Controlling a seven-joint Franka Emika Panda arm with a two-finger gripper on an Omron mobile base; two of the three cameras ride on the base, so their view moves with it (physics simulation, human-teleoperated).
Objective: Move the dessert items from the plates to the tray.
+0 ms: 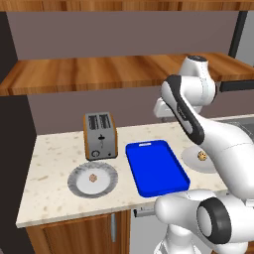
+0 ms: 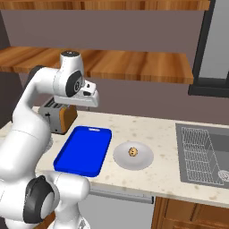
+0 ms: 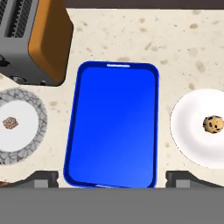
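plates: 2 (image 3: 17, 127) (image 3: 192, 127) | desserts: 2 (one each) (image 3: 9, 123) (image 3: 213, 124) | tray: 1 (image 3: 114, 127) | toaster: 1 (image 3: 37, 39)

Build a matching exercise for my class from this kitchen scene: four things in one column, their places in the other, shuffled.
Things:
1. toaster
2. tray
3. plate with the grey stone-patterned rim
4. sink

Places:
A. between the two plates
B. in front of the toaster
C. sunk in the counter's right end
D. at the back, left of the tray

Pairs: 1-D, 2-A, 3-B, 4-C
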